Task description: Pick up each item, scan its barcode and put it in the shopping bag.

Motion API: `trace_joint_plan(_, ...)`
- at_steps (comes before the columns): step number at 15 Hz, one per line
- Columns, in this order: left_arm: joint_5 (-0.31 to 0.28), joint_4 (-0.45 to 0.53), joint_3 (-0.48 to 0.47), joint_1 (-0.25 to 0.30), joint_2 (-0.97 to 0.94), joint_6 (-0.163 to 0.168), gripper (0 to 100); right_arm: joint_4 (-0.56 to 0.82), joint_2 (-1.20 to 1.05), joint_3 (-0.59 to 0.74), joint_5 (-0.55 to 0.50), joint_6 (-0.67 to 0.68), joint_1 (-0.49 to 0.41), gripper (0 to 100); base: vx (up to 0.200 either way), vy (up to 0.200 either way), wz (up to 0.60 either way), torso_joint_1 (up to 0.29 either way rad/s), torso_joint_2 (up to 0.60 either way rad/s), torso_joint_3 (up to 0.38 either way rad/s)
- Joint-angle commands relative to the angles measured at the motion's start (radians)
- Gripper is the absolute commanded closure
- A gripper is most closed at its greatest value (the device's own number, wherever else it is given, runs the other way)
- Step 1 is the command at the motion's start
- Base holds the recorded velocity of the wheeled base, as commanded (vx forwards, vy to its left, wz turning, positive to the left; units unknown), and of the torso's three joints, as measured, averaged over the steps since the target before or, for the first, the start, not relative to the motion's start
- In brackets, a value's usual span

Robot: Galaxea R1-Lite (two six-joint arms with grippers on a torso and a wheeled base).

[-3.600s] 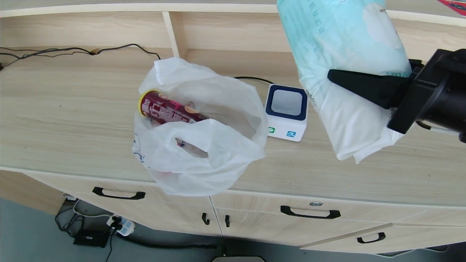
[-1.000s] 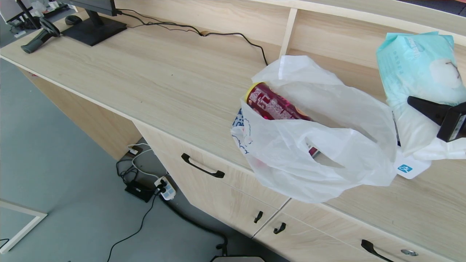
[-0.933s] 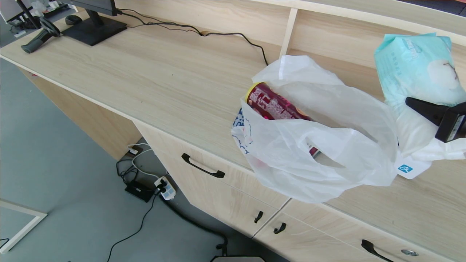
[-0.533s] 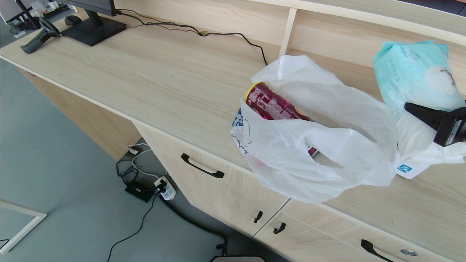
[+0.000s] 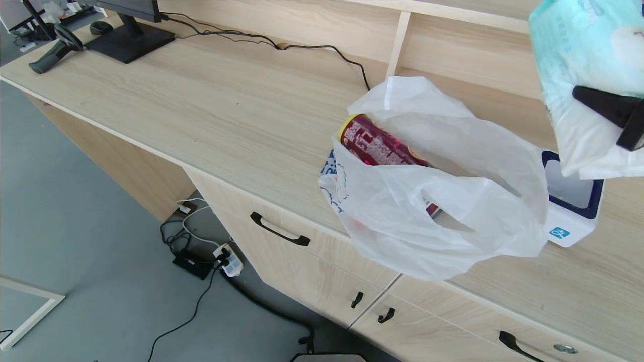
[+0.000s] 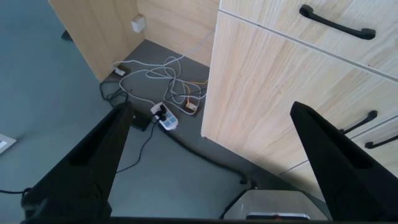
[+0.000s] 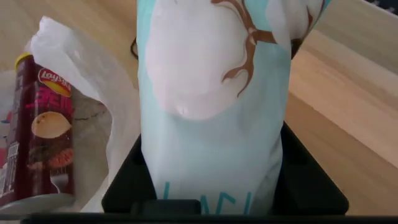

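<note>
Right pincer (image 7: 212, 149): is clamping the tissue pack (image 5: 578, 45) aloft, at two o'clock from the shopping bag (image 5: 443, 221).
Left pincer (image 6: 211, 112): is hanging with fingers apart, low by the drawers (image 6: 298, 68).
Risk: the soft pack is sagging, so it may slip. It may also snag the bag's limp rim and tip the chips can (image 5: 375, 146).
Hidden: the pack's barcode is proving impossible to make out. The scanner (image 5: 573, 211), at the bag's three o'clock, is sitting partly behind it.

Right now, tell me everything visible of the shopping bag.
The shopping bag is thin, white, see-through plastic, crumpled, with a handle cutout on the near side and blue print on its left side. It sits mouth-open on the wooden counter, right at the front edge. A dark red chip can lies tilted inside, its yellow-rimmed end poking out of the mouth. The bag's right side covers part of the scanner; contact there cannot be told.
</note>
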Motion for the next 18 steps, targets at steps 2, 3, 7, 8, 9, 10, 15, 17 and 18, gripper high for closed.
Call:
trace_joint_plan(2,0.000,0.002,0.000,0.000,0.000,0.001,0,0.125,0.087,-0.307,0.021,0.021,0.216,100,0.000,0.000,0.00,0.000,0.00,0.000)
trace_joint_plan(3,0.000,0.002,0.000,0.000,0.002,0.001,0,0.126,0.104,-0.316,0.018,0.042,0.288,100,0.000,0.000,0.00,0.000,0.00,0.000)
trace_joint_plan(7,0.000,0.002,0.000,-0.001,0.000,-0.001,0,0.122,0.145,-0.268,0.009,0.154,0.535,100,0.000,0.000,0.00,0.000,0.00,0.000)
trace_joint_plan(8,0.000,0.002,0.000,-0.001,0.000,-0.001,0,0.117,0.157,-0.218,0.011,0.200,0.559,100,0.000,0.000,0.00,0.000,0.00,0.000)
trace_joint_plan(9,0.000,0.002,0.000,0.000,0.000,0.001,0,0.102,0.180,-0.196,0.015,0.263,0.565,100,0.000,0.000,0.00,0.000,0.00,0.000)
trace_joint_plan(10,0.000,0.000,0.000,0.000,0.000,0.001,0,0.073,0.213,-0.202,0.015,0.304,0.585,100,0.000,0.000,0.00,0.000,0.00,0.000)
trace_joint_plan(15,0.000,0.000,0.000,0.000,0.000,-0.001,0,-0.015,0.302,-0.162,0.012,0.340,0.593,100,0.000,0.000,0.00,0.000,0.00,0.000)
trace_joint_plan(17,0.000,0.000,0.000,0.000,0.000,-0.001,0,-0.021,0.341,-0.170,-0.003,0.314,0.542,100,0.000,0.000,0.00,0.000,0.00,0.000)
trace_joint_plan(18,0.000,0.000,0.000,0.000,0.000,-0.001,0,-0.035,0.355,-0.187,-0.008,0.278,0.512,100,0.000,0.000,0.00,0.000,0.00,0.000)
